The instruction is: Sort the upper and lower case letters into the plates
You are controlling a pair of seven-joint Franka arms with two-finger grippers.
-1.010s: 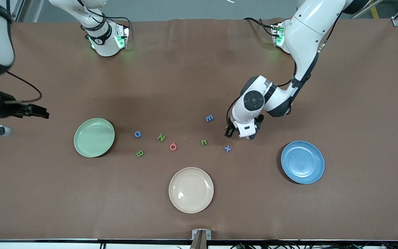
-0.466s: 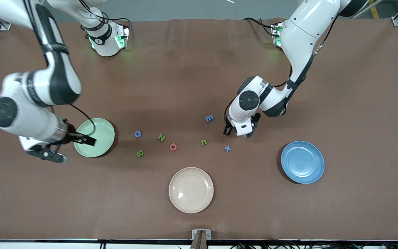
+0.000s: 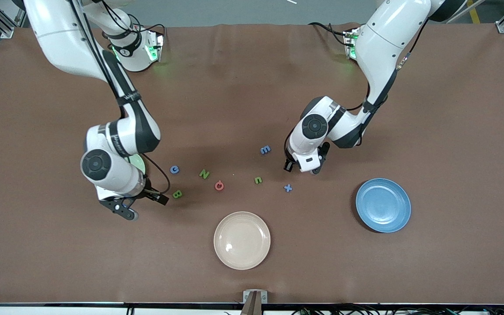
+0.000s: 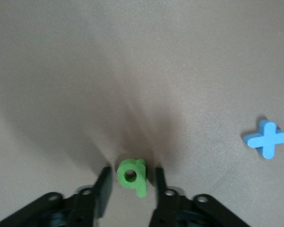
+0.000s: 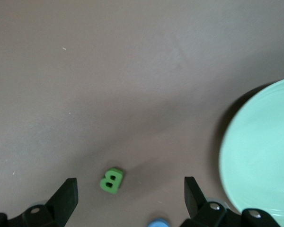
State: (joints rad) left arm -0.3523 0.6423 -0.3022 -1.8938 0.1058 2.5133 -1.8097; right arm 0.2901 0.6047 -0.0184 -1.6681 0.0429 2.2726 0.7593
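From the front, the right arm hides most of the mint plate (image 3: 137,162); its right gripper (image 3: 158,199) hangs just beside green B (image 3: 177,194). Left wrist view: the left gripper (image 4: 130,188), slightly parted, straddles green q (image 4: 132,175), blue x (image 4: 266,139) nearby. Right wrist view: fingers (image 5: 67,195) spread wide, B between.

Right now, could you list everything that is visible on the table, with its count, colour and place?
table: one, brown.
mint plate: one, light green, toward the right arm's end, largely under that arm.
blue plate: one, toward the left arm's end.
cream plate: one, beige, nearest the front camera.
green letters: four; green B, green N, green n, looped green letter.
blue letters: three; blue G, blue E, blue x.
pink-red letter: one, beside green N.
left tool: black, open around the looped green letter.
right tool: black, open, over the table beside green B.
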